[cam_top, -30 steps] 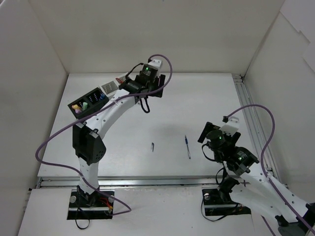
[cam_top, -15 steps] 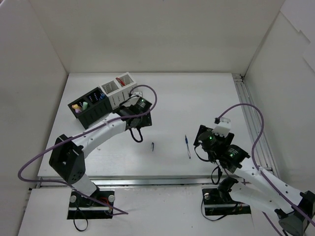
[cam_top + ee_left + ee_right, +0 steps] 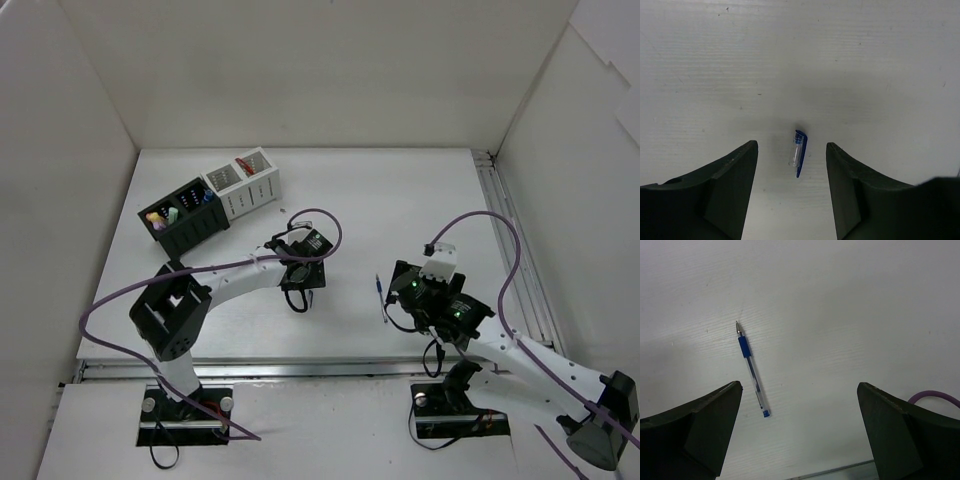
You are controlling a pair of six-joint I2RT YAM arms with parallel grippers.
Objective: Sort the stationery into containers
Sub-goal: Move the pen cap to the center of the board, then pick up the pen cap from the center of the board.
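A small clear pen cap with a blue clip lies on the white table, just ahead of and between the tips of my open, empty left gripper. In the top view that gripper hangs over the table's middle. A clear-blue pen lies ahead of my right gripper, near its left finger. The right gripper is wide open and empty. In the top view the pen lies just left of the right gripper. The black organiser and the white mesh organiser stand at the back left, holding coloured items.
White walls enclose the table on three sides. A metal rail runs along the right edge and another along the near edge. Purple cables loop from both arms.
My left arm has swung from above the organisers down to the table's middle, over the pen cap. My right gripper has moved left toward the pen.
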